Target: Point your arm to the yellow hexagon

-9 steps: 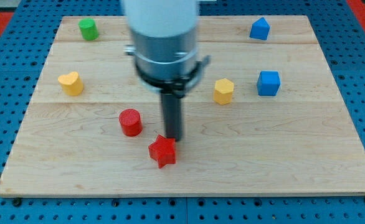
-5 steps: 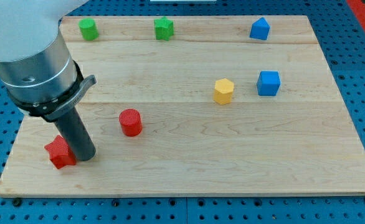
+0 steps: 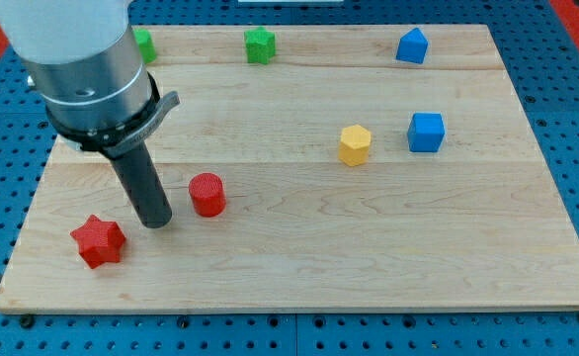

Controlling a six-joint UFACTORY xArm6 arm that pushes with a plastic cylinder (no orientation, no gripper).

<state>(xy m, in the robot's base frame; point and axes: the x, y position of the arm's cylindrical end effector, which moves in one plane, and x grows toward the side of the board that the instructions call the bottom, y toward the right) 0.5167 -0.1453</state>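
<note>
- Seven small blocks show on the pale wooden board [image 3: 299,267]; the one that matters, the yellow hexagon block [image 3: 355,144], sits right of centre, just beside the blue cube block [image 3: 426,132] on its right.
- My tip [image 3: 157,222] rests on the board at the view's lower left, between the red star-shaped block [image 3: 98,240] and the red cylinder block [image 3: 207,194], apart from both as far as I can tell.
- Being a bare rod with no jaws, the end holds nothing; it only slides and nudges.
- To point well, I judge the tip should travel toward the view's right and slightly upward, passing below the red cylinder block rather than through it, since the straight line runs close to its lower edge.
- Stopping just short of the yellow hexagon block on its left side seems best: near enough to single it out, without touching it or shoving it into the blue cube block.
- Other blocks, namely the green star-shaped block [image 3: 259,45], the blue house-shaped block [image 3: 412,45] and a green block [image 3: 144,44] half hidden behind the arm, lie along the view's top, well apart from this path.
</note>
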